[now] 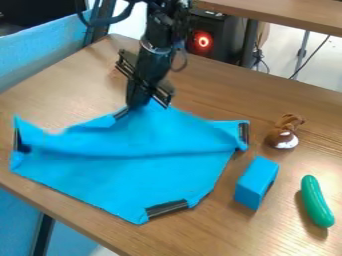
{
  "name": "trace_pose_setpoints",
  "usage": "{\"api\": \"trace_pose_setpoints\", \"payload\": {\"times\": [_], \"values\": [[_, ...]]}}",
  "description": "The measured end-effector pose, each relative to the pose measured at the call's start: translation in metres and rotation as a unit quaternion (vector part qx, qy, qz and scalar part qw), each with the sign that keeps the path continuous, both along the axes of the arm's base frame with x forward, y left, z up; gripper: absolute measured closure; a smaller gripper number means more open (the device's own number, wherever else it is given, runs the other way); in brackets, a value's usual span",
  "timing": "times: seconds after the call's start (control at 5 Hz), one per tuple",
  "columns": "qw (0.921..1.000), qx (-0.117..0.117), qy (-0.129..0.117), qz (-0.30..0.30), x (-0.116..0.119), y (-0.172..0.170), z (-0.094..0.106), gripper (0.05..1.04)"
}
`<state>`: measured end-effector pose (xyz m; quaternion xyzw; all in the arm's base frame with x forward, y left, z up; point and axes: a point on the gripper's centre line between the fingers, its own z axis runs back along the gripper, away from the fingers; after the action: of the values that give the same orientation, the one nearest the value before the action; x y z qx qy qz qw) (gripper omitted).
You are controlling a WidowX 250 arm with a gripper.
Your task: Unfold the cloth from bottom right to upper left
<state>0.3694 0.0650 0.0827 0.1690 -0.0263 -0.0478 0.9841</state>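
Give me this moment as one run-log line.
blue cloth: mostly spread, creased across | gripper: at cloth's far edge | blue block: right of cloth

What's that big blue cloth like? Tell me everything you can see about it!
The cloth is bright blue and looks soft and thin. It lies mostly spread out on the wooden table, in a lopsided shape with many corners. Black patches show at some of its corners, where edges look turned over. A long crease runs across its middle. The gripper is at its far edge, seemingly touching it.
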Motion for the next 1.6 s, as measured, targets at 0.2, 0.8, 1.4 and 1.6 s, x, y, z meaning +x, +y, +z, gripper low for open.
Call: {"api": "trace_pose_setpoints", "payload": {"times": [0.2, 0.8, 1.4, 1.6], "values": [[0.9994, -0.010, -0.009, 0.033, 0.023, 0.017, 0.010, 1.033], [0.9949, -0.022, -0.009, 0.098, 0.058, 0.052, 0.009, 1.033], [0.9901, -0.023, -0.009, 0.138, 0.070, 0.072, 0.002, 1.033], [0.9882, -0.022, -0.013, 0.151, 0.079, 0.082, 0.003, 1.033]]}}
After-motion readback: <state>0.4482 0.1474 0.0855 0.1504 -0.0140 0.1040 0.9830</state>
